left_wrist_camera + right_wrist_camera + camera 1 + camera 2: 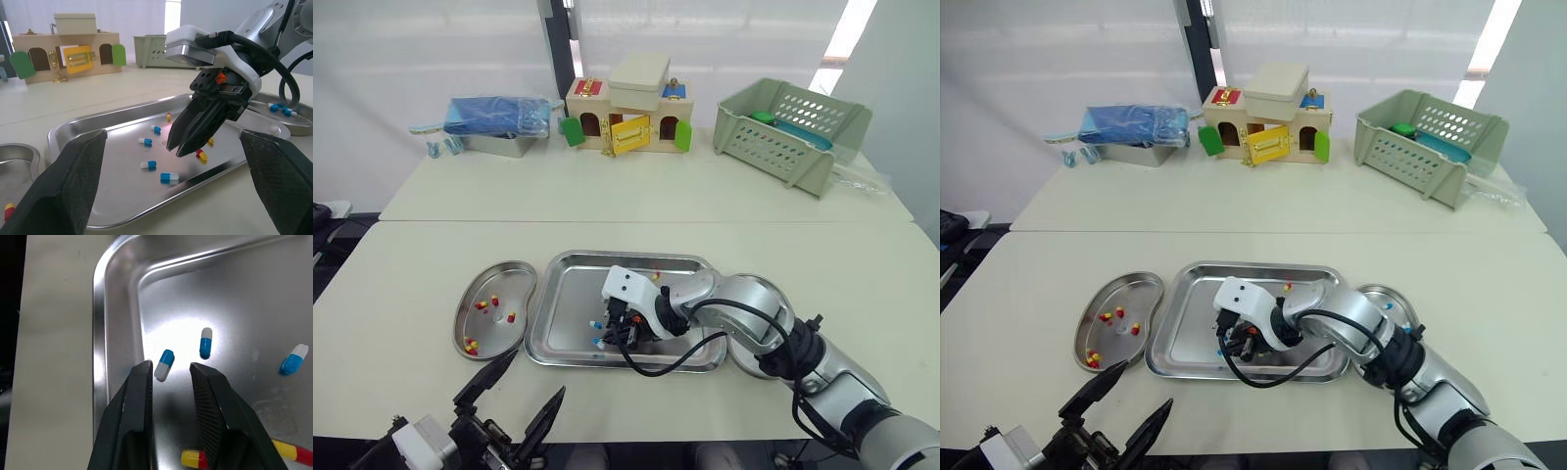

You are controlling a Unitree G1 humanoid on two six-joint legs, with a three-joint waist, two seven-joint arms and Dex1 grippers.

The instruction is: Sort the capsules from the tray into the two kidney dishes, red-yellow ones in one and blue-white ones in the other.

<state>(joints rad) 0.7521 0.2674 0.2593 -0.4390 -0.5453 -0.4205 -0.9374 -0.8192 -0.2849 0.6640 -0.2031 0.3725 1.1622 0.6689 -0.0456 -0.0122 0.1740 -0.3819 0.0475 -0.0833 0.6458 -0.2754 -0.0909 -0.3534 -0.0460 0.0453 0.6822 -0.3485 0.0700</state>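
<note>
Right arm: I see it reach in from the right, across the right dish point(1386, 294), wrist bent down. Its pincer point(171, 369) points into the near left part of the tray point(626, 257).
Right pincer: closing, fingers a narrow gap apart, gripping nothing.
Blue-white capsule point(164, 364): flat on the tray floor just ahead of that gap (nearer one fingertip), long axis slanted, white end toward the fingers.
Second blue-white capsule point(206, 342): just beside it, white end pointing away.
Left pincer point(536, 372): spread wide, empty, over the near tabletop point(411, 294) by the left dish point(509, 289), which holds red-yellow capsules point(481, 305).
</note>
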